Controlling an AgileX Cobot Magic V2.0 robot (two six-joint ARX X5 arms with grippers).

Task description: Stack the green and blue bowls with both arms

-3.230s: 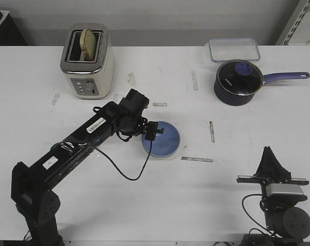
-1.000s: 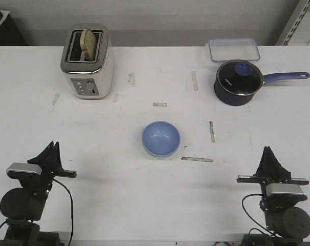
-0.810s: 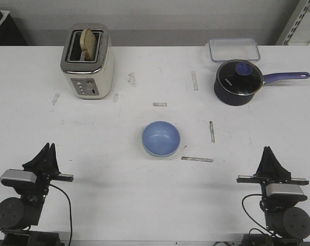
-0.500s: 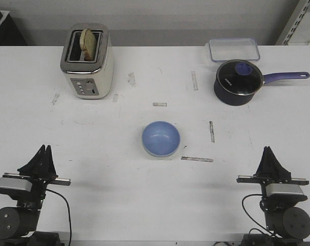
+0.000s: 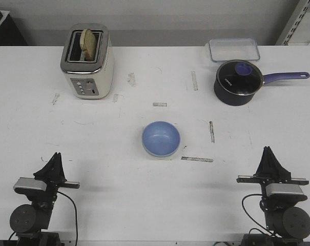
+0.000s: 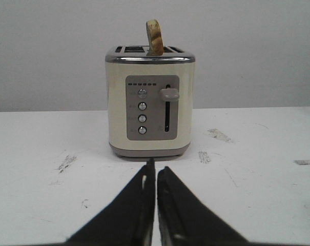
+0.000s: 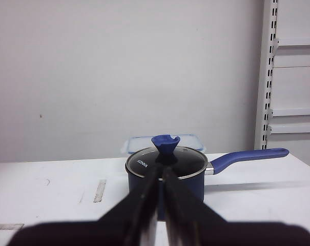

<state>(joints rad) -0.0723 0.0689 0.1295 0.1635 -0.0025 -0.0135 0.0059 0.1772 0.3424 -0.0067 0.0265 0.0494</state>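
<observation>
The blue bowl (image 5: 161,137) sits upright in the middle of the table, nested inside the green bowl (image 5: 160,156), of which only a pale rim shows along the near edge. My left gripper (image 5: 55,156) is shut and empty at the front left, far from the bowls. My right gripper (image 5: 268,150) is shut and empty at the front right. The bowls are out of the right wrist view, and only a sliver of them shows at the right edge of the left one. In the left wrist view the gripper (image 6: 156,167) points at the toaster. In the right wrist view the gripper (image 7: 161,167) points at the saucepan.
A cream toaster (image 5: 87,61) holding a slice of bread stands at the back left, also in the left wrist view (image 6: 149,101). A dark navy saucepan (image 5: 239,82) with a long handle and a clear lidded box (image 5: 233,49) are at the back right. Tape marks dot the table.
The left arm has drawn back from the blue bowl to the front left corner and is still moving there, shut. The bowls and the right arm have not moved.
</observation>
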